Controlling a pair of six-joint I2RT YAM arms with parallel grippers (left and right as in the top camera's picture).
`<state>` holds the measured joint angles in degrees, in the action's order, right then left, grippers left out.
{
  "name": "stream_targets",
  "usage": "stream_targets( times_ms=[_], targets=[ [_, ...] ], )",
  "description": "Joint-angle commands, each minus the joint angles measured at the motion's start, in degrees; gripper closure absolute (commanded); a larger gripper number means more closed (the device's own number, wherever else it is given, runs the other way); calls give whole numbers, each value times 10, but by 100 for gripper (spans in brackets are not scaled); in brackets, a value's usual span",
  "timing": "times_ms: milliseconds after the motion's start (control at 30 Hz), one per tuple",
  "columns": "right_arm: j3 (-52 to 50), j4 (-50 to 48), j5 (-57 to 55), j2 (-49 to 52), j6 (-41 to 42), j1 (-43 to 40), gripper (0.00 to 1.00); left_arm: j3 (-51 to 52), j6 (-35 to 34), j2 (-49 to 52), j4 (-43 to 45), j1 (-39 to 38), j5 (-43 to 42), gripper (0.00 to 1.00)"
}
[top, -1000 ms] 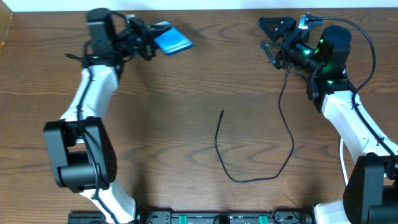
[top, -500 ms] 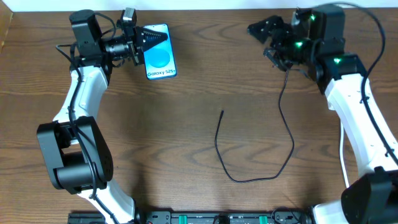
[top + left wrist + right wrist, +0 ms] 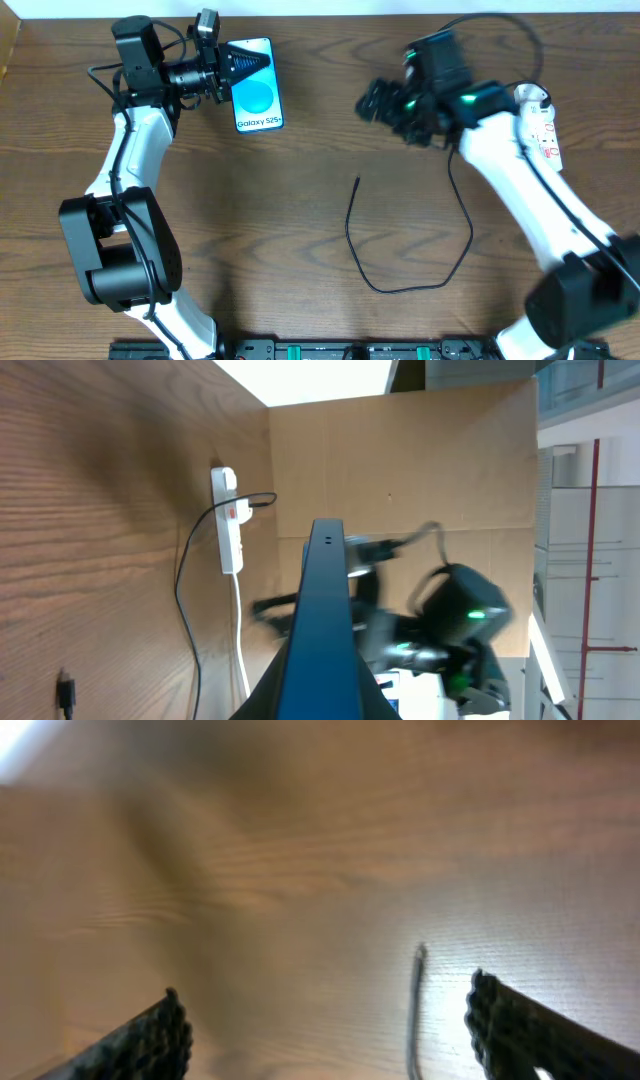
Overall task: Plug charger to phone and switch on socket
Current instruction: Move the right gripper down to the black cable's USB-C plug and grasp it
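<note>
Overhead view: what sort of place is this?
Most likely a robotics lab bench: two white-and-black robot arms at a brown wood-grain table, a plain cardboard wall at the right, the left hand gripping a slim blue-screened smartphone.

One phone point(image 3: 255, 98), one charger point(image 3: 349, 222), one socket point(image 3: 229, 535), two arms point(image 3: 135, 160).

The phone point(image 3: 256, 98) screen is blue, the charger point(image 3: 471, 232) black, the socket point(image 3: 228, 525) white with red marks, the table point(image 3: 300, 150) brown woodgrain.

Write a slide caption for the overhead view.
Left claw grips the phone; open right claw hovers near the charger.
</note>
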<state>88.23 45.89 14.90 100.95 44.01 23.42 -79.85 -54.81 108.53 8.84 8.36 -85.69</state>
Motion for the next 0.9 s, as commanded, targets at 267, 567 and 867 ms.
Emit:
stream_targets(
  times_ms=[267, 567, 867],
  targets=[
    [3, 79, -19, 120, -12, 74, 19, -6, 12, -13, 3, 1, -24, 93],
    [3, 88, -73, 181, 18, 100, 19, -6, 12, -13, 3, 1, -24, 93],
    [3, 79, -80, 212, 18, 106, 25, -6, 12, -13, 3, 1, -24, 93]
  ],
)
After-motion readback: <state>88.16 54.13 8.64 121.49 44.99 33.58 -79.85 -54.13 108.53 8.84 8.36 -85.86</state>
